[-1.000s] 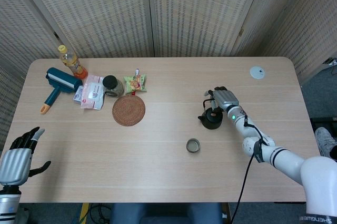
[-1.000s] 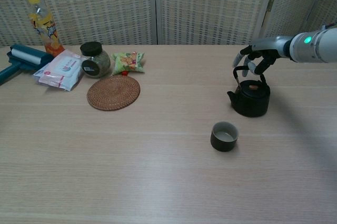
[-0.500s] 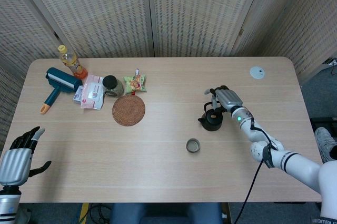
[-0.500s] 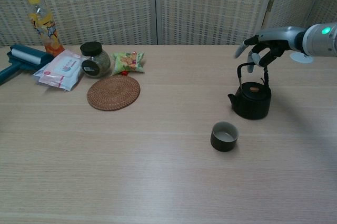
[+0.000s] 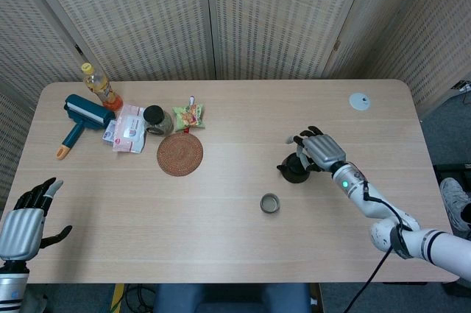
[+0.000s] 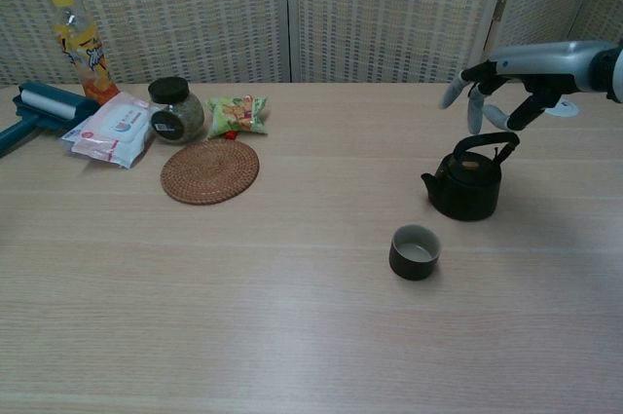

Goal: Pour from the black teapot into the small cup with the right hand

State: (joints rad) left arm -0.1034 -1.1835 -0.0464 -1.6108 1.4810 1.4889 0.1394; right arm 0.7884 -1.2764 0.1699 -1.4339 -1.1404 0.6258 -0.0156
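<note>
The black teapot [image 6: 466, 186] stands on the table, spout to the left, its wire handle leaning low over the lid. My right hand [image 6: 507, 81] hovers just above and slightly right of it, fingers spread and pointing down, holding nothing. From the head view, the right hand [image 5: 321, 152] overlaps the right side of the teapot [image 5: 294, 171]. The small dark cup [image 6: 415, 250] sits upright in front and left of the teapot, also seen as the cup [image 5: 270, 203]. My left hand [image 5: 23, 227] stays off the table's near left corner, fingers apart.
At the far left lie a woven round coaster [image 6: 209, 170], a dark-lidded jar [image 6: 176, 110], a snack packet [image 6: 238, 113], a wipes pack [image 6: 112, 129], an orange drink bottle [image 6: 78, 47] and a teal lint roller [image 6: 39, 110]. A small white disc [image 5: 359, 101] lies far right.
My right hand has risen and drawn to the right, off the teapot's handle. The handle stood upright half a second ago and now leans down over the lid.
</note>
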